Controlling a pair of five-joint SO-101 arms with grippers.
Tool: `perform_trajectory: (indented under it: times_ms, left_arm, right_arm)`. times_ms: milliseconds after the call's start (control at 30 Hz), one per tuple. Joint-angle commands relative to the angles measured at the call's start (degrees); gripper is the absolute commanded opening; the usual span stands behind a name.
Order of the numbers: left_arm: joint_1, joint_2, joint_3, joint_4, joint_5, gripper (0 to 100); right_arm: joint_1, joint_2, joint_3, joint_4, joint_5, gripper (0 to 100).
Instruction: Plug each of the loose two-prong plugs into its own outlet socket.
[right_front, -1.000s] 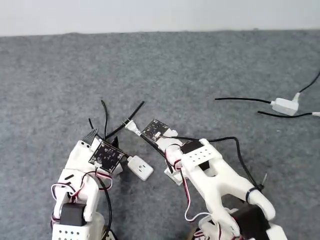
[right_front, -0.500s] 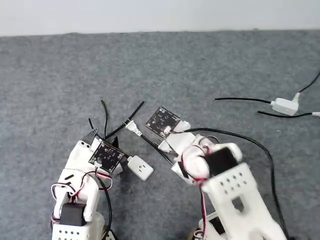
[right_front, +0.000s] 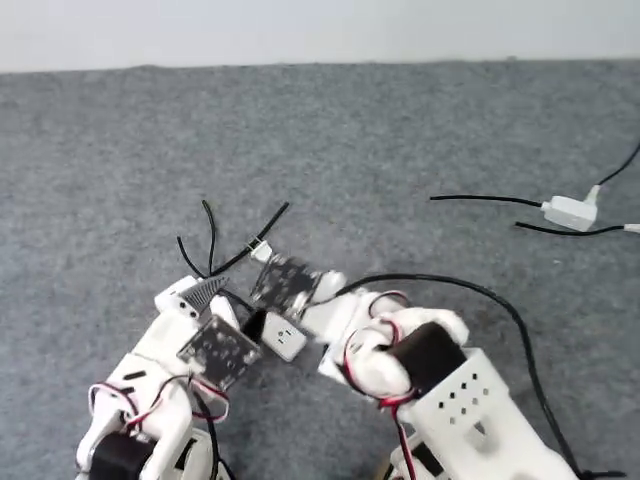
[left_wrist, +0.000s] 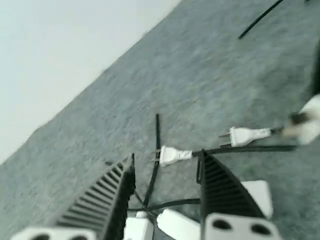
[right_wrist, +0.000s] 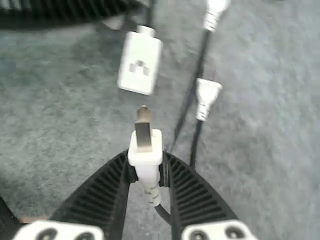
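Right gripper is pinched on the held plug, a white two-prong one. The fingers clamp the plug body and both prongs stick out past the fingertips. The prongs point at the outlet socket. There's a small gap, so they're not touching and not inserted. The socket lies flat on the table with its slotted face up.

High view: the socket sits low in the frame, a bit left of centre, between the two wrists. The right arm comes in from the lower right, and its wrist camera board covers the gripper from above. The left arm comes in from the lower left and ends just beside the socket.

Left gripper: jaws about half open, nothing between them. It hangs above the table beside the socket. In the left wrist view, loose plug A and loose plug B lie on the table beyond the fingertips. Both are white, on black cables, and neither is in a socket. The cables fan out left of centre in the high view, just above the two wrists.

A white block with its own black leads sits at the right edge, upper half of the high view, well apart from both arms.
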Motion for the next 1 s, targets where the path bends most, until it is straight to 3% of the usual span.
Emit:
perform_trajectory:
  times_ms: [0,200,400,533,967]
  left_arm:
    - [1.4,-1.1,-7.2,3.5,0.8,20]
    - [1.5,-1.1,-8.0,4.0,-2.2,20]
    - [1.9,-1.1,-8.3,4.2,-2.1,20]
    - [6.9,-1.1,-8.4,5.2,-1.8,20]
    - [7.6,-0.9,-14.8,6.3,-1.8,20]
  right_arm:
    - [-4.7,-1.3,-3.8,-0.7,0.9,0.8]
    - [-8.1,-1.1,-3.8,-4.1,0.9,0.8]
    - [-8.0,-0.7,-3.5,-6.4,0.9,0.8]
    - [-8.0,-1.0,-3.5,-6.8,0.9,0.8]
    - [-7.8,-1.2,-3.3,-7.2,0.7,0.8]
